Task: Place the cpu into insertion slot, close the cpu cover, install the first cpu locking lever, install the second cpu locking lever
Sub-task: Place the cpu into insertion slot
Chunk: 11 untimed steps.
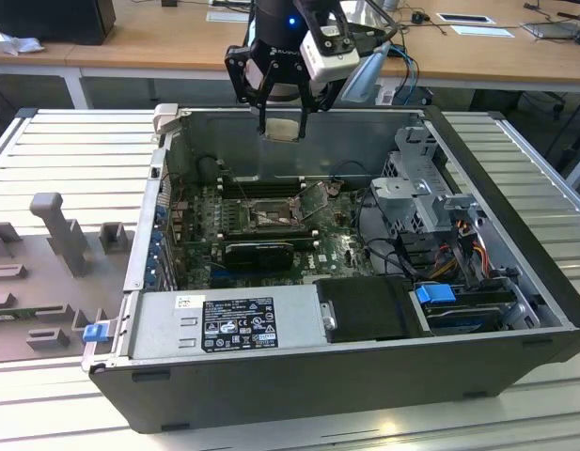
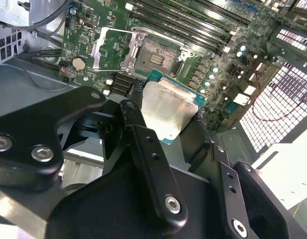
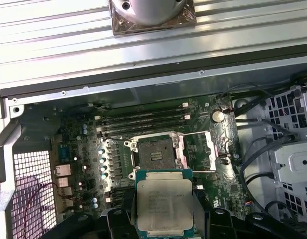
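My gripper (image 1: 283,120) hangs above the back of the open computer case (image 1: 515,282), shut on the cpu (image 1: 283,130). The cpu (image 3: 164,204) is a flat square chip with a silver top face and a green rim, held level between two black fingers (image 2: 139,130). Below it and a little further into the case, the insertion slot (image 3: 155,152) lies bare, black and metal-edged on the green board. The cpu cover (image 3: 212,152) is swung open beside the slot; the board shows through its window. In the second wrist view the cpu (image 2: 165,112) hovers just short of the slot (image 2: 155,52) and cover (image 2: 97,50).
Long black memory slots (image 3: 143,122) run along the slot's far side. A grey power-supply box (image 1: 228,324) fills the case's near side. A metal drive cage (image 1: 421,193) and cables (image 1: 459,240) stand at the exterior view's right. Grey fixtures (image 1: 59,230) sit on the table outside.
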### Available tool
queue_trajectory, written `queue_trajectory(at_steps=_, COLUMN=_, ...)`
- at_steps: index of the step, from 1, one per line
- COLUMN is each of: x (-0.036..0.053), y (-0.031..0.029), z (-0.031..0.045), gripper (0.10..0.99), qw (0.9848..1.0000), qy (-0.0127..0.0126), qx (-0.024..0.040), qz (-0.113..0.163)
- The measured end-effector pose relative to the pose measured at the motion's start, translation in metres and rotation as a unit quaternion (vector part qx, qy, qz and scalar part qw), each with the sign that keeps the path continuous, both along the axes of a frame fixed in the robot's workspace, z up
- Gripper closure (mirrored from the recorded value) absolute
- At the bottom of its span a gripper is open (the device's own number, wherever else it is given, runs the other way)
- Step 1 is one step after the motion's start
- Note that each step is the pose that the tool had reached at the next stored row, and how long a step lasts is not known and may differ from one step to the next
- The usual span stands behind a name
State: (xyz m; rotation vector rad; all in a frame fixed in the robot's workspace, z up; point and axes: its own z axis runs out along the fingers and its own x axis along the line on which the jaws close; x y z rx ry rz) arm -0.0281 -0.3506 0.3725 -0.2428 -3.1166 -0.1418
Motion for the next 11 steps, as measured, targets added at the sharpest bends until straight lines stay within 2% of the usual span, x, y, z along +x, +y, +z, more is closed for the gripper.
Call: queue_trajectory(at_steps=11, x=0.0, y=0.0, z=0.0, gripper=0.545, qw=0.9998, qy=0.0, qx=0.0, qz=-0.019)
